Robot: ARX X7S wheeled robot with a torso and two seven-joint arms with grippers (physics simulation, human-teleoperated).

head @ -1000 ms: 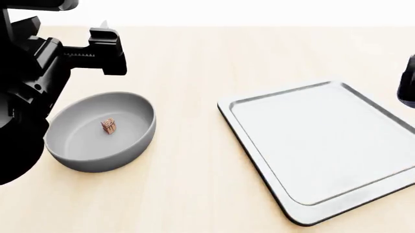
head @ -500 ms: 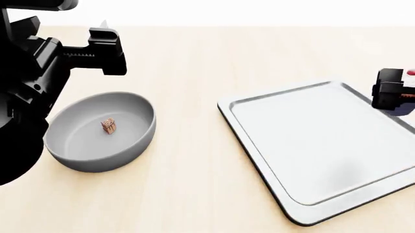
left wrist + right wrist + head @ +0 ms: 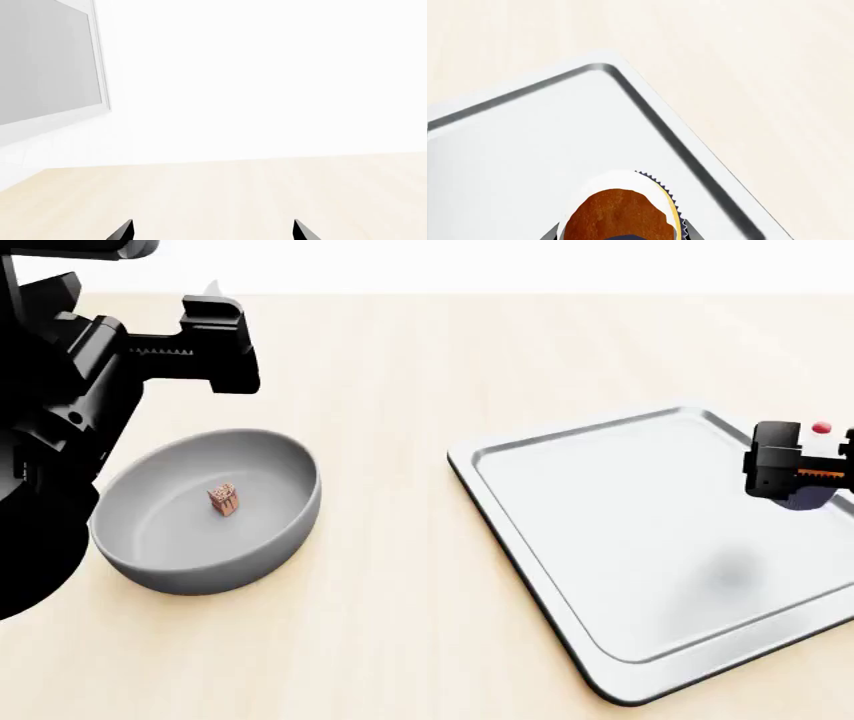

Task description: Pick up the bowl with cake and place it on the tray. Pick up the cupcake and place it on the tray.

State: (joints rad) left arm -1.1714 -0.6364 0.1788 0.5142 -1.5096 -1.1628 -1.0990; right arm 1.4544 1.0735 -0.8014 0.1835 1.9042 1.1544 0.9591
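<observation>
The grey bowl [image 3: 160, 540] sits on the table at the left with the tiny brown cake [image 3: 224, 500] inside it. My left gripper [image 3: 214, 340] hovers above and behind the bowl, open and empty; in the left wrist view [image 3: 210, 232] its fingertips stand wide apart over bare table. The silver tray [image 3: 627, 540] lies at the right. My right gripper [image 3: 794, 470] is shut on the cupcake [image 3: 807, 502] and holds it above the tray's right part. In the right wrist view the cupcake [image 3: 620, 210] fills the gripper [image 3: 618, 235], with the tray [image 3: 527, 140] below.
The light wooden table [image 3: 427, 370] stretches around the bowl and tray. The tray's rim and corner [image 3: 604, 67] show in the right wrist view. A grey wall panel [image 3: 47, 60] shows beyond the table in the left wrist view.
My right gripper has come in from the right edge with the cupcake and now hangs over the tray's right part. The left arm, bowl and tray have not moved.
</observation>
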